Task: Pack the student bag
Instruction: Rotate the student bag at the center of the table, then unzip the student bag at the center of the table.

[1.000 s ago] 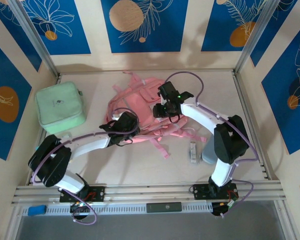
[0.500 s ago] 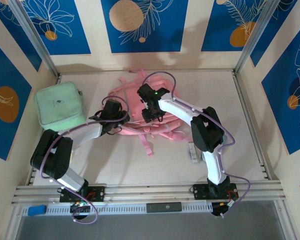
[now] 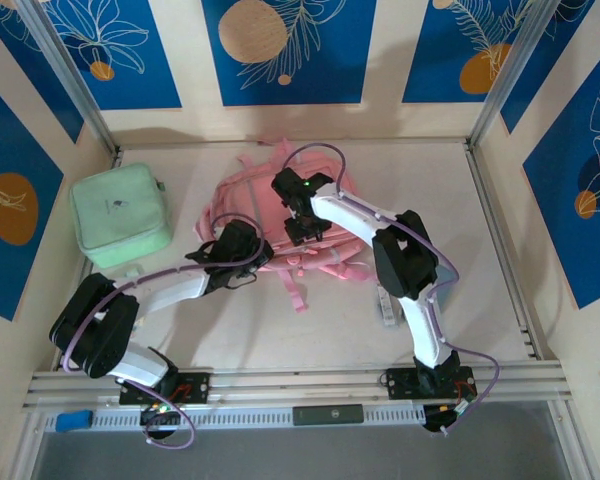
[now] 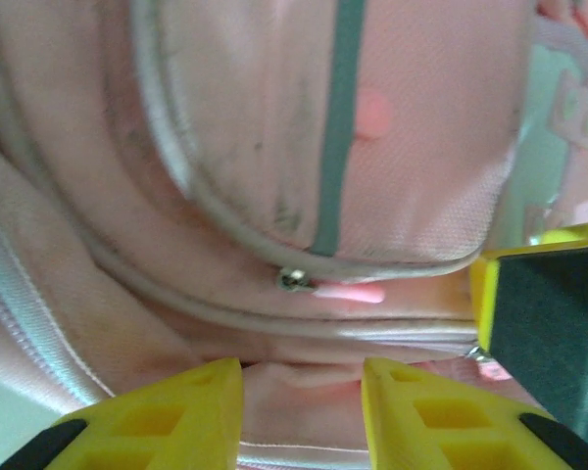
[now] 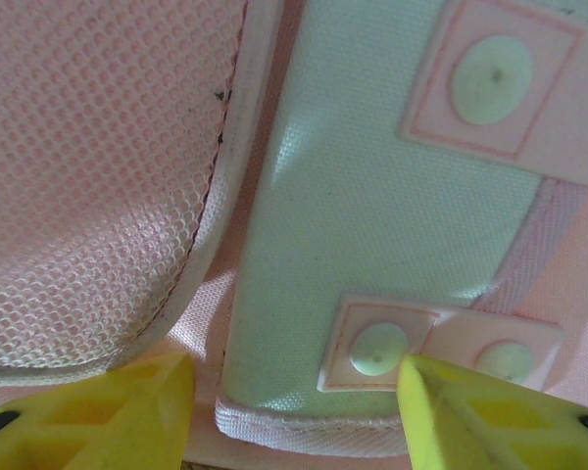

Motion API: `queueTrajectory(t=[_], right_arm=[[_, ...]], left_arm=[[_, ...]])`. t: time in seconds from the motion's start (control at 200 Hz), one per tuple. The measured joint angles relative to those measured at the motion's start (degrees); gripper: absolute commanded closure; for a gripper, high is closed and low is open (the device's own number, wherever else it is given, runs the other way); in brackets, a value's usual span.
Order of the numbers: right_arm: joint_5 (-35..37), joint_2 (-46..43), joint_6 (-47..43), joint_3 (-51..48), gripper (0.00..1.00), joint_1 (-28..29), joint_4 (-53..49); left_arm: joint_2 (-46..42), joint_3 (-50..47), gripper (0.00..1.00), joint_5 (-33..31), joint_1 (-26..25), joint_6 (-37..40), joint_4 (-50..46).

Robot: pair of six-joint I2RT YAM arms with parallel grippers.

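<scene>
Student bag (image 3: 243, 192), partly beneath right arm (image 3: 346, 213)

Soft pink student bag (image 3: 244, 192), flat, crumpled

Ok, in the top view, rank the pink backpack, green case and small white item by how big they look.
1. pink backpack, largest
2. green case
3. small white item, clearly the smallest

No close calls.

Lab-style robot cell: aluminium frame posts (image 3: 70, 85), base rail (image 3: 300, 385), blue floral wall panels (image 3: 285, 50).
</scene>
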Motion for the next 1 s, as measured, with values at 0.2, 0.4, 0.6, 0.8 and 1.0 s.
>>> queueTrajectory(t=[0.2, 0.4, 0.6, 0.8, 1.0], right_arm=[[5.07, 2.99, -0.31, 2.32, 0.51, 1.20, -1.84], [7.45, 3.04, -0.31, 2.32, 0.83, 2.29, -1.60], [7.06, 2.36, -0.76, 2.32, 1.00, 2.64, -0.63], [3.50, 0.26, -0.98, 2.08, 1.00, 1.99, 0.87], [-3.72, -5.22, 0.70, -0.55, 1.00, 0.24, 4.83]], left_arm=[[1.57, -3.13, 0.62, -1.42, 0.07, -1.46, 1.09], [4.00, -2.80, 0.62, -1.18, 0.98, -1.29, 2.03], [4.20, -2.60, 0.62, -1.20, 1.38, -0.42, 2.10], [4.20, -2.16, 0.62, -0.98, 3.74, 3.06, 1.31], [4.20, 0.39, 0.56, 0.63, 7.04, 8.66, -2.10]])
